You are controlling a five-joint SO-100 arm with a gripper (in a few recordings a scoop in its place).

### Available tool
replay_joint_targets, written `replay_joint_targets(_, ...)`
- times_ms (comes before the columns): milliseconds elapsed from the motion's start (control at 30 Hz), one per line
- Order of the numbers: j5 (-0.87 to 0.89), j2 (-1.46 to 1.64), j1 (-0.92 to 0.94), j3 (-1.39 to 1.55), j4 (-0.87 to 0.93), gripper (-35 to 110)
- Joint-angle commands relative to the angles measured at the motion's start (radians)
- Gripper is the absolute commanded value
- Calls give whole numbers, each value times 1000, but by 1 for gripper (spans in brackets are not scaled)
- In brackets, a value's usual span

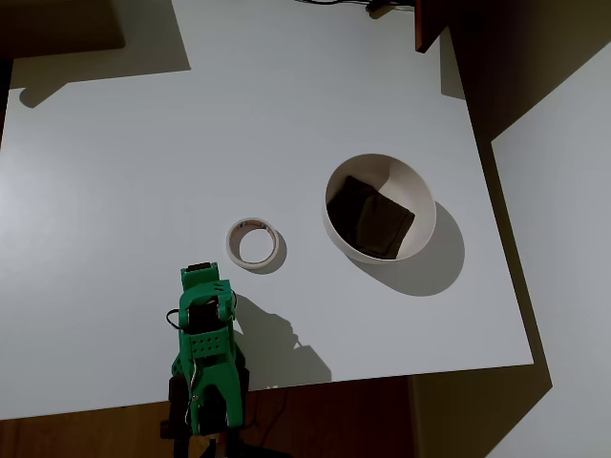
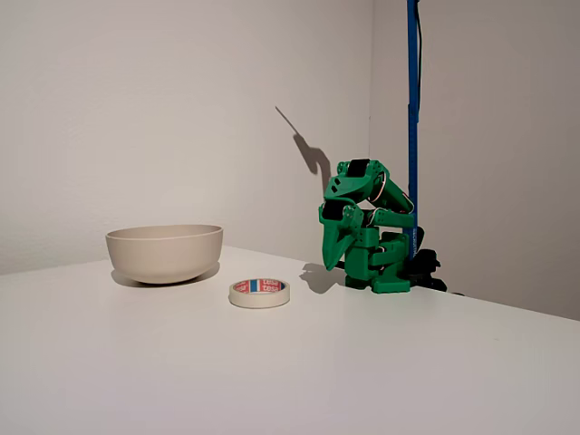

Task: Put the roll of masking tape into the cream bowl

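The green arm [image 2: 367, 227] sits folded tight over its base, upper links doubled back. Its gripper [image 2: 333, 258] points down at the worktop, jaws together, holding nothing.

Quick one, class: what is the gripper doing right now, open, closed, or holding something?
Gripper: holding nothing, folded down near the arm's base; it is closed. The tape lies free on the table.

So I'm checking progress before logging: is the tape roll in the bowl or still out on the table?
Out. The small cream ring of masking tape lies flat on the white table, apart from the round cream bowl.
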Motion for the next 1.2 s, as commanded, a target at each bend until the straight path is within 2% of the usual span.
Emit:
replay_joint_targets(0, -21, 5, -29, 5, 5, -5)
replay_joint_targets(500, -23, 5, -31, 5, 5, -8)
replay_joint_targets(767, 48, 6, -21, 14, -58, -8)
replay_joint_targets(1033, 55, 2, 94, -8, -127, -8)
replay_joint_targets(1167, 66, -138, 147, -46, -192, -8)
